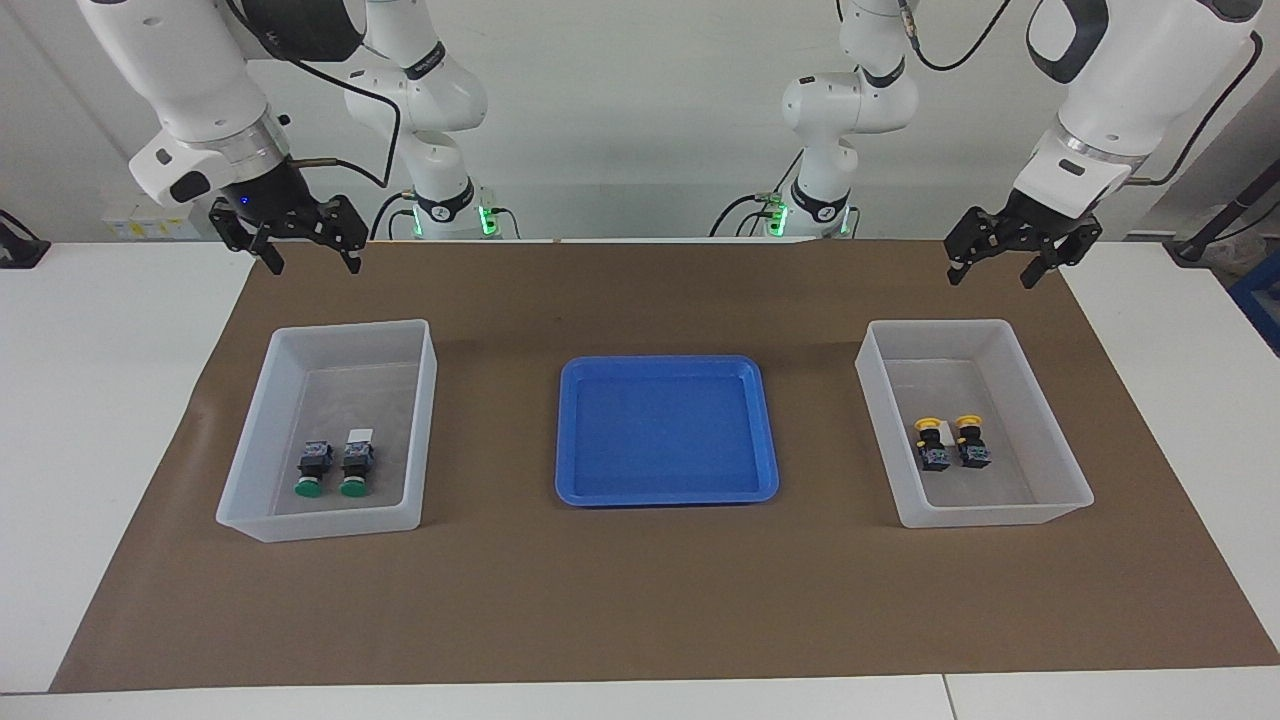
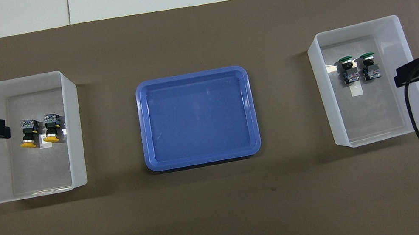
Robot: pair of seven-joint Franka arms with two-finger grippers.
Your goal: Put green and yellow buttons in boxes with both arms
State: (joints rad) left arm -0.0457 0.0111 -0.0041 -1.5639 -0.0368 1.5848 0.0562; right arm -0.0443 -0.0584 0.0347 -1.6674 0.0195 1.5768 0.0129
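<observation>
I judge the sorting done: two green-capped black push-button switches (image 1: 333, 468) lie in one translucent whitish plastic bin (image 1: 250, 440), two yellow-capped switches (image 1: 950, 443) in the other bin (image 1: 1050, 440); the blue tray (image 1: 667, 495) looks bare. The left gripper (image 1: 998, 262) and right gripper (image 1: 312, 252) hang spread and empty above the mat.

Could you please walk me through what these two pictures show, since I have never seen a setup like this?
Two white robot arms work at a table covered with a brown mat. One picture faces the robots; the other looks down from above them. A blue tray lies mid-table between two translucent bins. The bin at the right arm's end holds two green buttons; the bin at the left arm's end holds two yellow buttons. The right gripper and left gripper hang open, holding nothing.
</observation>
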